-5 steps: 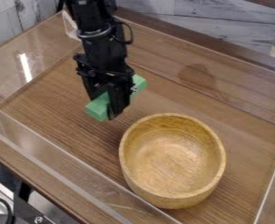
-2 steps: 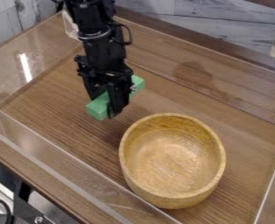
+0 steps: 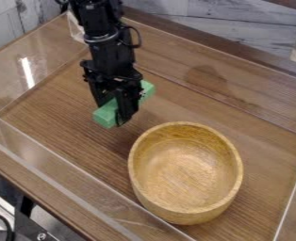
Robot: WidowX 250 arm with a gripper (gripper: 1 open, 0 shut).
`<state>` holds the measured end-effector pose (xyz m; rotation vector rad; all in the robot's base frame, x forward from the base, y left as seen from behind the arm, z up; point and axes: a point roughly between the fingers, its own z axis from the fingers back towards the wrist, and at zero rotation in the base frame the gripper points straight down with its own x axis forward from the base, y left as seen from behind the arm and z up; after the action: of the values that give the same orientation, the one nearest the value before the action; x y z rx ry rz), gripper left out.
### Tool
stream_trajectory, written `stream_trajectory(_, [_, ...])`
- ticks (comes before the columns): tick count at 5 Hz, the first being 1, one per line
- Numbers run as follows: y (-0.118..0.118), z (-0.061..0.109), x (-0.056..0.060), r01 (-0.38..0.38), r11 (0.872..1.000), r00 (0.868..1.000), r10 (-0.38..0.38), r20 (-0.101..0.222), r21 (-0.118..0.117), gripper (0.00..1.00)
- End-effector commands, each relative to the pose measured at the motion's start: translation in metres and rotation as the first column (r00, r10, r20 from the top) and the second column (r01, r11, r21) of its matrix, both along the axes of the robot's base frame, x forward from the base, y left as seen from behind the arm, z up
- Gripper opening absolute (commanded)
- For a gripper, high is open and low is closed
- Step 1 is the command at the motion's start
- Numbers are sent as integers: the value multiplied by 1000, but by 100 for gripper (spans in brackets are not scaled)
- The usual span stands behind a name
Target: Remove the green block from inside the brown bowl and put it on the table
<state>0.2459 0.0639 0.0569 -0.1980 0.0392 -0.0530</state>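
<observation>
Green block out of bowl, in hand, low over table.

Green block (image 3: pixel 109 113) clamped betw. fingers of the hand (image 3: pixel 117 105), tilted, lower end left/near, just above table (image 3: pixel 226 89); contact w/ table can't tell. Brown bowl (image 3: pixel 186 170) sits right/near of the hand, empty. Next, prob.: lower & let go.

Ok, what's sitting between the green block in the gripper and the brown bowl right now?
Nothing: in the camera view only bare table separates the green block, held by the gripper, from the brown bowl.
</observation>
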Motion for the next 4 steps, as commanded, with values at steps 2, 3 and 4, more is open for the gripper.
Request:
stream_trajectory(2, [10, 10, 15, -14, 1000, 999, 13, 53, 11, 0])
stream_trajectory(3, [11, 9, 16, -15, 1000, 999, 15, 50, 8, 0])
stream_trajectory(4, [13, 8, 18, -17, 1000, 999, 16, 47, 4, 0])
